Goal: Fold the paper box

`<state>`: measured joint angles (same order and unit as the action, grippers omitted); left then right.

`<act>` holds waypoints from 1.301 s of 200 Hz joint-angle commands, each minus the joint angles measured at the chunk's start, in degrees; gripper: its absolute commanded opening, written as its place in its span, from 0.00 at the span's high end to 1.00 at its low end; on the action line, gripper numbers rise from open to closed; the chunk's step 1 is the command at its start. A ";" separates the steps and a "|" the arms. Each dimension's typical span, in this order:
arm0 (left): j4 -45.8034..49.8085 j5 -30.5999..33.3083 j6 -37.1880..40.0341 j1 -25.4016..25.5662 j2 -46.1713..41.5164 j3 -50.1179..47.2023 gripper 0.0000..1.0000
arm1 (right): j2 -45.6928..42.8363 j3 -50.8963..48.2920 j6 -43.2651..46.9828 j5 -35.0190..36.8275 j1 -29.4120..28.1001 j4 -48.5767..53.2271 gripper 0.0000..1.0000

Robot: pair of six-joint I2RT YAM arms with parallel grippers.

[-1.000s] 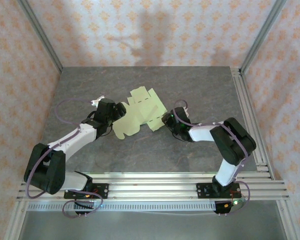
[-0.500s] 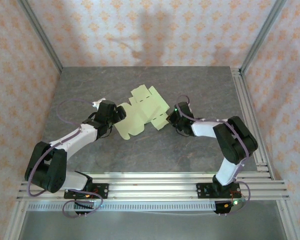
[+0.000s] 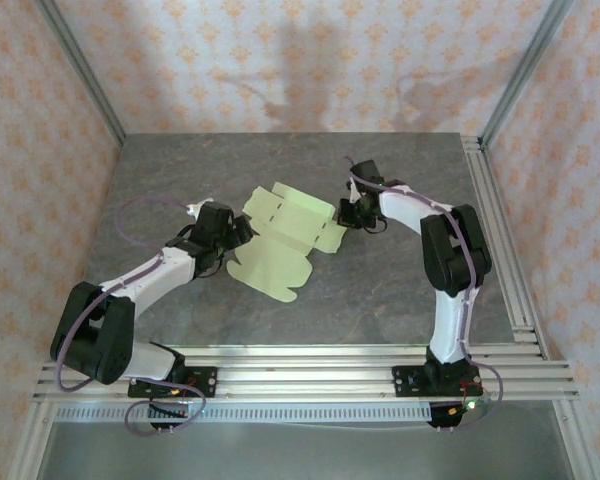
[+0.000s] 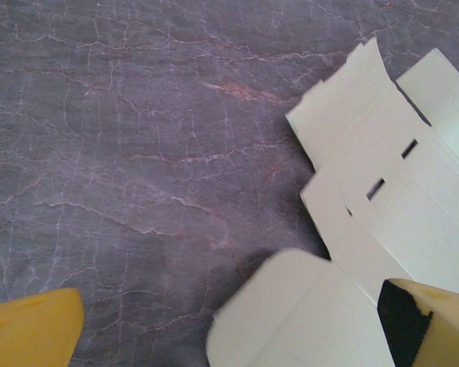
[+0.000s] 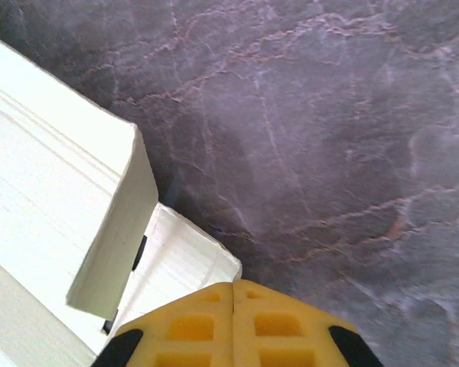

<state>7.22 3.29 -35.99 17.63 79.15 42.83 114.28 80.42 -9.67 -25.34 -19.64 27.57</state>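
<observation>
Two grippers flank the paper box (image 3: 285, 238), an unfolded pale yellow-green sheet lying mid-table on the grey marbled tabletop (image 3: 380, 300). I see the left gripper (image 3: 237, 232) spread wide at the sheet's left edge, one yellow fingertip (image 4: 436, 325) over a flap. The right gripper (image 3: 347, 214) sits at the sheet's right edge, its fingers (image 5: 199, 325) pressed together beside an upturned flap; I cannot tell whether card is pinched.
</observation>
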 commanded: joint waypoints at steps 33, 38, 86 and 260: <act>2.14 -1.21 1.73 -0.07 1.23 2.16 0.00 | -10.00 -7.30 -0.05 3.46 0.71 -4.01 0.35; 1.90 -1.57 1.67 -0.05 1.34 2.18 0.00 | -11.33 -8.78 -1.09 3.91 0.75 -5.29 0.33; -0.46 -4.83 0.49 -0.05 3.15 2.87 0.00 | -18.33 -20.62 -12.16 1.33 0.79 -17.67 0.27; -1.33 -5.60 -1.30 4.25 4.67 4.12 0.00 | -17.44 -36.74 -44.86 11.16 -0.31 -51.00 1.00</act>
<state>6.63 -2.98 -36.58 21.02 82.91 44.53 100.51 48.86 -43.66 -22.26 -18.85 -9.87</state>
